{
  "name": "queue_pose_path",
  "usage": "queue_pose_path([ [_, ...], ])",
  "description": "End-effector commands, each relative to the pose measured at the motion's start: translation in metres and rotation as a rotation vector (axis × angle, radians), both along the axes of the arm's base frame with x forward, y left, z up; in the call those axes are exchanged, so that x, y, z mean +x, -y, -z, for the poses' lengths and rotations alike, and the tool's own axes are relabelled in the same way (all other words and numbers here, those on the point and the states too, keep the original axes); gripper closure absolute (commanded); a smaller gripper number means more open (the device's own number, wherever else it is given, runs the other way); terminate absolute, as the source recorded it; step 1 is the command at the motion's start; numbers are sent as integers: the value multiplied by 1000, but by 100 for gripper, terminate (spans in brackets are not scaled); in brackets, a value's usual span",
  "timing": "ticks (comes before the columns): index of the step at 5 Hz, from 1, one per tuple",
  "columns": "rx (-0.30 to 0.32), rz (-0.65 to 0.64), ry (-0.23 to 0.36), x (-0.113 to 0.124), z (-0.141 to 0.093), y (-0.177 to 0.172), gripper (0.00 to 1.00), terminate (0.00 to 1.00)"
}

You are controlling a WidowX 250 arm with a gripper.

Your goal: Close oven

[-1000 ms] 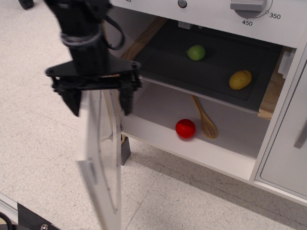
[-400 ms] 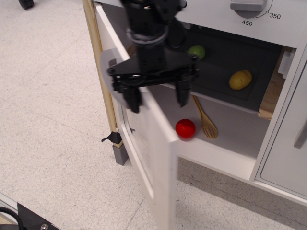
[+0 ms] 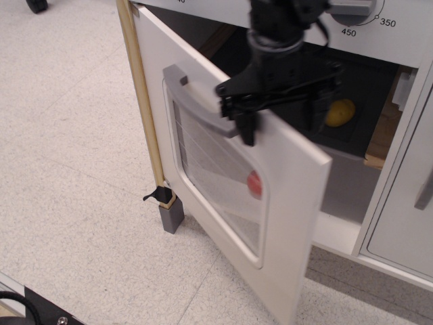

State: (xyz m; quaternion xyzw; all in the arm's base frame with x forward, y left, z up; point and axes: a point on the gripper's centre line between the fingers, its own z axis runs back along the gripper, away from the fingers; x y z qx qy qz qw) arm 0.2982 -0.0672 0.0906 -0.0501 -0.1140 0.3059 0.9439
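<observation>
Since the earlier frames: oven [image 3: 379, 88] door [image 3: 223, 135] swung rightward, roughly half shut; gripper [image 3: 281, 118] followed, fingers [image 3: 245, 127] apart, straddling the door's top edge. Step: mid-close. You likely push farther right until flush.

The oven [image 3: 223, 169] door looks like smooth white painted board with a matt grey plastic handle [image 3: 196, 98] and a clear wire-lined window [image 3: 216, 176]. Bare pale wood edges its left side. The gripper [image 3: 281, 115] is matt black. The floor [image 3: 67, 149] is speckled and smooth.
</observation>
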Motion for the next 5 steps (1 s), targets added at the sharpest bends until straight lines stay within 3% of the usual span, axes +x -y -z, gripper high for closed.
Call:
queue_pose_path([
  [1, -40, 90, 94, 2, -42, 21, 0, 0],
  [2, -94, 157, 93, -21, -69, 25, 0, 0],
  [3, -84, 229, 46, -40, -64, 20, 0, 0],
  [5, -16, 349, -13, -64, -13, -4, 0, 0],
])
